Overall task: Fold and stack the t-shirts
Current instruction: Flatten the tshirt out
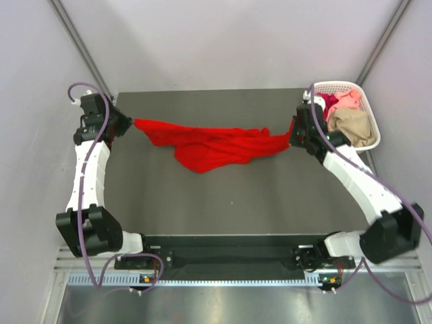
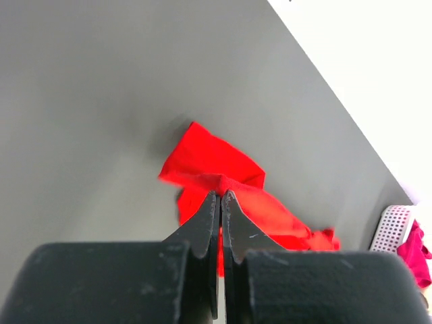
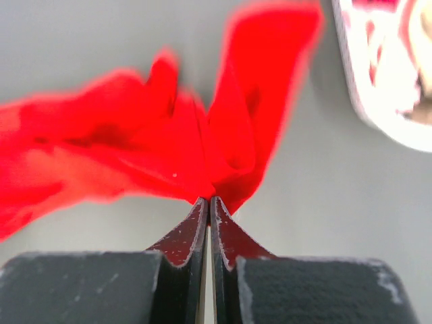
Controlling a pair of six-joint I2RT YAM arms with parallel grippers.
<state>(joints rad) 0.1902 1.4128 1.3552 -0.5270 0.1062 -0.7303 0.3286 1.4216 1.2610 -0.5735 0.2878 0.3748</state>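
Note:
A bright red t-shirt (image 1: 209, 143) is stretched in a bunched band across the far half of the dark table (image 1: 223, 202). My left gripper (image 1: 128, 123) is shut on its left end, the cloth (image 2: 223, 169) pinched at the fingertips (image 2: 221, 196). At the right end, my right gripper (image 1: 293, 137) is shut on the red cloth (image 3: 169, 148), which fans out from its tips (image 3: 209, 200). More t-shirts, magenta (image 1: 330, 102), pale pink (image 1: 349, 100) and tan (image 1: 354, 127), lie heaped in the basket.
A white lattice basket (image 1: 373, 125) stands off the table's far right corner, just behind my right gripper; its rim (image 2: 393, 226) shows in the left wrist view. Pale walls close in on both sides and the back.

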